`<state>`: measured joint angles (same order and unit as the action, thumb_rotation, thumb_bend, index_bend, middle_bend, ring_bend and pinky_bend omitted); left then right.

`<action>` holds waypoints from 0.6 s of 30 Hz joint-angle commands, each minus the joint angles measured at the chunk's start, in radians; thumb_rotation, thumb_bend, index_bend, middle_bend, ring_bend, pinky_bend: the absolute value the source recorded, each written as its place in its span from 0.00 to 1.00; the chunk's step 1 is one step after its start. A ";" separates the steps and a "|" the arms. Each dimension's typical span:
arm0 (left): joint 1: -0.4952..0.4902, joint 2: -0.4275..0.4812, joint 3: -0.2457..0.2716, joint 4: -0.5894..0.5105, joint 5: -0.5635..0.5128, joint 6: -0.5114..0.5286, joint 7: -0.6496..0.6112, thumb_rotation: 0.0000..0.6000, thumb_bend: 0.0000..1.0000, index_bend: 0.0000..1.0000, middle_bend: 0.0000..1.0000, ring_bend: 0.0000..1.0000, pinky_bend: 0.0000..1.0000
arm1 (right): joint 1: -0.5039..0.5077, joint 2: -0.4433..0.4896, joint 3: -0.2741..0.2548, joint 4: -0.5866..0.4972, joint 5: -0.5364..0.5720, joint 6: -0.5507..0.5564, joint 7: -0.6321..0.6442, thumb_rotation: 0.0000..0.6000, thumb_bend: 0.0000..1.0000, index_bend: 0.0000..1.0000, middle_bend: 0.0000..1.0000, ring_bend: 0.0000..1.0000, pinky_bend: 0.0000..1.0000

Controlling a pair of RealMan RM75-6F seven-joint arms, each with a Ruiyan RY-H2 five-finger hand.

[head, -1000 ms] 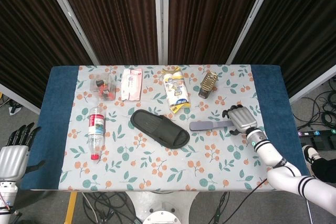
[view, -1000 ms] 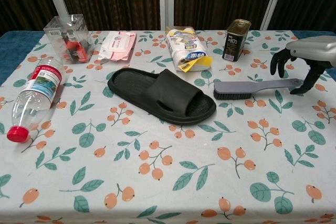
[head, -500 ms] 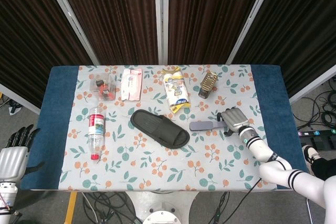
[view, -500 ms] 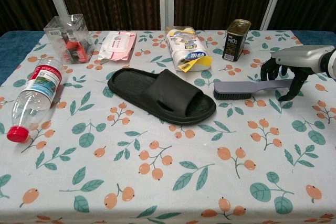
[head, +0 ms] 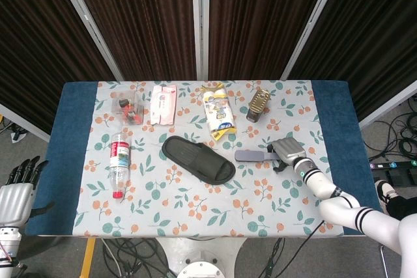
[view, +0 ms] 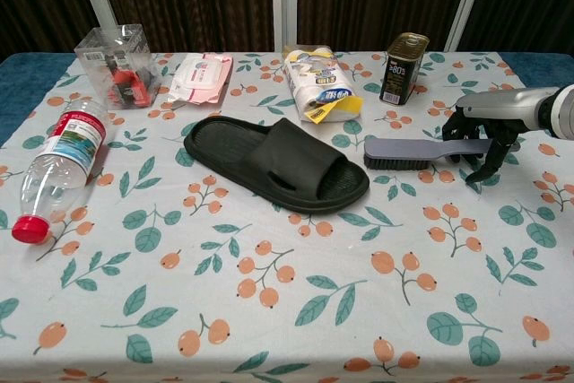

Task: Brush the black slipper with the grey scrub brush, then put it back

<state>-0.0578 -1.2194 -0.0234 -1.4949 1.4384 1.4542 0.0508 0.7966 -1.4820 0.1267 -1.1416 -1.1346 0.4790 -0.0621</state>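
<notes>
One black slipper [view: 278, 164] lies mid-table on the floral cloth, with the grey scrub brush [view: 414, 151] just to its right, bristles down. The right hand [view: 489, 123] arches over the brush handle, fingers curled around it, though a firm grip cannot be told. Off the table's left edge, the left hand [head: 18, 187] hangs with fingers apart, holding nothing.

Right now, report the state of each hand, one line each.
Left hand: open, fingers apart, holding nothing, off the table's left edge.
Right hand: fingers curled over the grey scrub brush handle; a firm grip cannot be told.

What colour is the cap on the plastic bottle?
Red; the bottle cap shows best in the chest view.
</notes>
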 commanded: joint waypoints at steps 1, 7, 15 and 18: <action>0.001 -0.001 -0.001 0.001 0.000 0.002 -0.001 1.00 0.09 0.17 0.16 0.05 0.13 | 0.006 -0.005 0.000 0.006 0.003 -0.002 0.004 1.00 0.10 0.62 0.67 0.60 0.75; 0.002 -0.008 -0.002 0.007 -0.006 -0.002 -0.003 1.00 0.09 0.17 0.16 0.05 0.13 | 0.025 -0.026 -0.008 0.025 0.016 0.006 -0.023 1.00 0.09 0.73 0.78 0.72 0.88; 0.003 -0.016 -0.008 0.025 0.003 0.012 -0.018 1.00 0.11 0.17 0.16 0.05 0.13 | 0.034 -0.059 0.000 0.040 0.016 0.018 0.008 1.00 0.39 0.92 0.86 0.86 1.00; -0.002 -0.011 -0.012 0.027 0.018 0.019 -0.030 1.00 0.17 0.17 0.16 0.05 0.13 | 0.025 -0.069 0.009 0.049 -0.021 0.038 0.064 1.00 0.47 0.99 0.90 0.94 1.00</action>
<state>-0.0571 -1.2326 -0.0334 -1.4691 1.4518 1.4707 0.0240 0.8274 -1.5434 0.1287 -1.0994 -1.1317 0.5040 -0.0312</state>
